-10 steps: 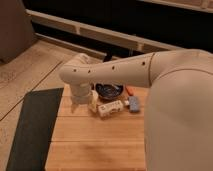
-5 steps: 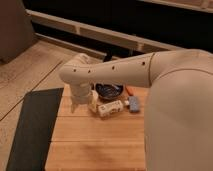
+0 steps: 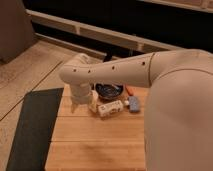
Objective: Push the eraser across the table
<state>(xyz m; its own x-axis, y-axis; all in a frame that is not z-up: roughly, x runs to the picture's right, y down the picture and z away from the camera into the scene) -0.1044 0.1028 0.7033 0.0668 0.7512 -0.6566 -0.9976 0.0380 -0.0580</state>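
Note:
The eraser (image 3: 111, 108), a small white block with dark marks on its side, lies on the bamboo table (image 3: 95, 145) toward its far edge. My gripper (image 3: 93, 102) hangs from the bent wrist just left of the eraser, well above the table and not touching the eraser. My big white arm reaches in from the right and hides the table's right side.
A smaller blue-grey block (image 3: 134, 104) lies just right of the eraser. A dark round dish (image 3: 109, 90) and a small orange object (image 3: 129, 90) sit behind it near the far edge. A dark grey mat (image 3: 30, 130) lies on the floor left of the table.

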